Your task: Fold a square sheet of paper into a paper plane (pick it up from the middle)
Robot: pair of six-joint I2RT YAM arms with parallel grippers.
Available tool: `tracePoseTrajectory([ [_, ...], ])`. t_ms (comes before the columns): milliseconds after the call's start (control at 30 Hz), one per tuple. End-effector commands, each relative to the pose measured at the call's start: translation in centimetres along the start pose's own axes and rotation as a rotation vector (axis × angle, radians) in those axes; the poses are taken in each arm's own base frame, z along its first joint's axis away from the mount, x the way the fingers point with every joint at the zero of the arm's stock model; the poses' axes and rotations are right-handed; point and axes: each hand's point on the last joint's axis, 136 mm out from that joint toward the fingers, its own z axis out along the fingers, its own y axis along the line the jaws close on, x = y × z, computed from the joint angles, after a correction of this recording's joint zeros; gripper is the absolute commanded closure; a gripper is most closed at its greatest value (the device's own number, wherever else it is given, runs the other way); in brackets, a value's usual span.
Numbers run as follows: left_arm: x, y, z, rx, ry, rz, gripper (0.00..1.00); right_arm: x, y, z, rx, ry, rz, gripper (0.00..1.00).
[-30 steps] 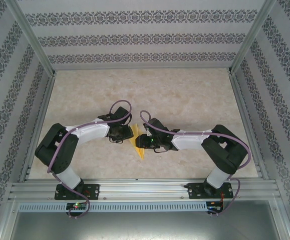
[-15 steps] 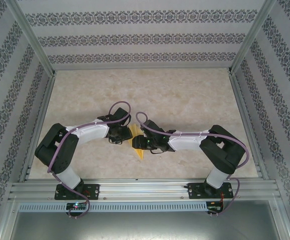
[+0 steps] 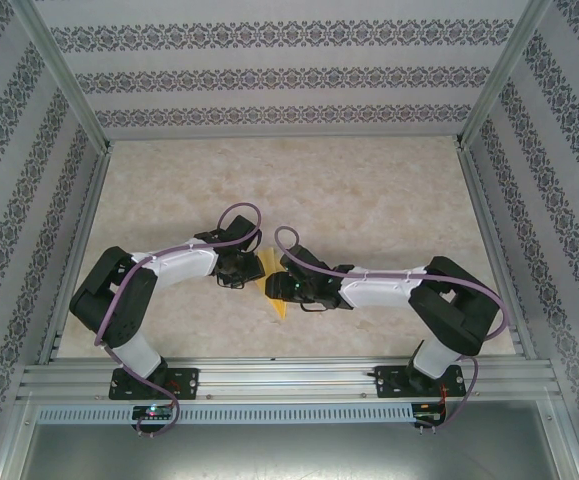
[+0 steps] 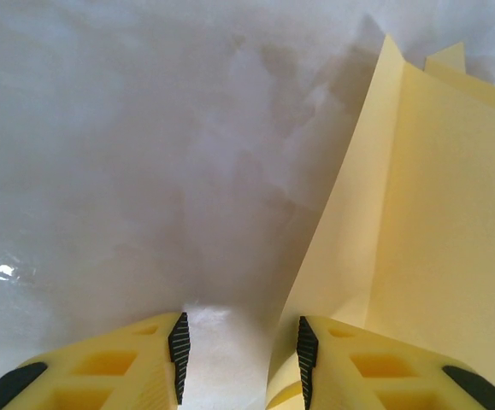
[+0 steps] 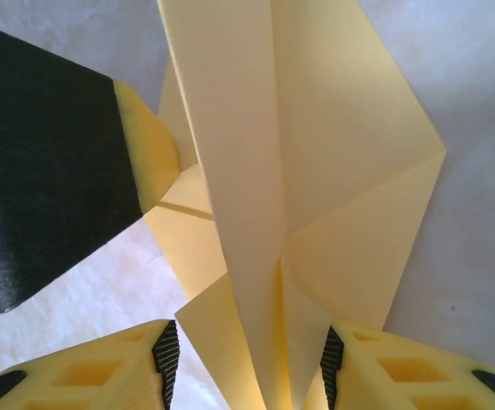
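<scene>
Partly folded paper plane [image 5: 315, 171] lying on the marbled surface [image 3: 369, 190]. Right gripper [image 5: 245, 359] has its fingers spread, straddling the plane's raised centre fold. Left gripper [image 4: 240, 342] is likewise spread, just beside the plane's opposite edge.

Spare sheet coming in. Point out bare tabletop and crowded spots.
Bare: the far half of the table, between the side rails, up to the back wall. Crowded: near centre, where left gripper and right gripper meet over the folded paper.
</scene>
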Motion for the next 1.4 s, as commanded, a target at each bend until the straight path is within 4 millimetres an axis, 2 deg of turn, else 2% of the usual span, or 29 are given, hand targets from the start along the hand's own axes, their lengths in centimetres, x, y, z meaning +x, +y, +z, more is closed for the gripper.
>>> tracePoseTrajectory([
  [0, -0.1, 0.4, 0.3, -0.006, 0.004, -0.017, 0.59, 0.6, -0.4, 0.1, 0.002, 0.000, 0.027, 0.50],
  [200, 0.0, 0.5, 0.3, -0.006, 0.007, -0.016, 0.59, 0.3, -0.4, 0.5, 0.035, 0.010, -0.008, 0.53],
  [467, 0.0, 0.4, 0.3, -0.004, 0.006, -0.016, 0.59, 0.2, -0.6, 0.5, 0.089, 0.026, -0.064, 0.51],
  [533, -0.1, 0.4, 0.3, -0.005, 0.005, -0.015, 0.59, 0.3, -0.2, 0.6, 0.086, 0.033, -0.084, 0.49],
  [667, -0.1, 0.4, 0.2, -0.005, 0.006, -0.013, 0.59, 0.4, 0.4, 0.5, 0.059, 0.035, -0.107, 0.37],
  [800, -0.1, 0.4, 0.2, -0.006, 0.006, -0.013, 0.59, 0.7, 0.6, 0.6, 0.052, 0.051, -0.126, 0.33],
  [1033, 0.0, 0.3, 0.1, -0.003, 0.006, -0.013, 0.59, 0.7, -1.1, 1.0, 0.163, 0.064, -0.133, 0.45],
  [1367, -0.1, 0.4, -0.1, -0.005, 0.002, -0.011, 0.59, 0.4, -1.6, 1.1, 0.210, 0.062, -0.149, 0.56],
])
